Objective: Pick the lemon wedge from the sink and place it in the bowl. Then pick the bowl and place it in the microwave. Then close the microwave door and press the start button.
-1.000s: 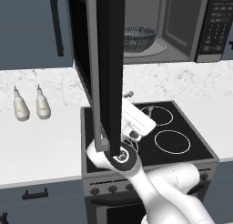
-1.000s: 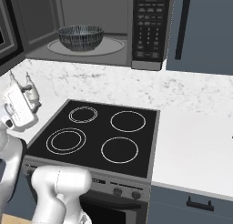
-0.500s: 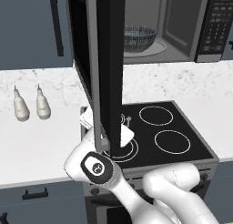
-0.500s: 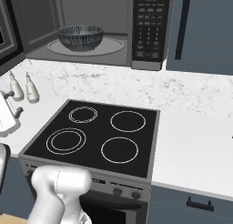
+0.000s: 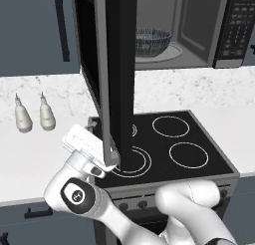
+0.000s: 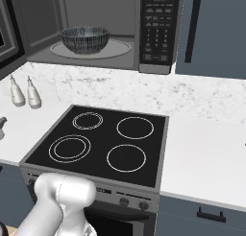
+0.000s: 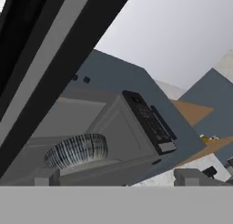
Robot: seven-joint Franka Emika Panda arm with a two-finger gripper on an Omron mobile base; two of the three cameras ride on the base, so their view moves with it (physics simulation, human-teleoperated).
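Kitchen, microwave door (image 5: pixel 117 74) open edge-on, bowl (image 6: pixel 85 39) upright inside

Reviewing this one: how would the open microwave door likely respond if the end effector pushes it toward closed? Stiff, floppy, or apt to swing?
The microwave door looks like a rigid slab with a grey inner frame, so it probably won't flex. Standing wide open, edge-on to the microwave, it likely swings freely on its hinge. Its smooth black face may let the open end effector slide along it.

Even, flat rendered light, soft faint shadows (slightly coarse, no glare)
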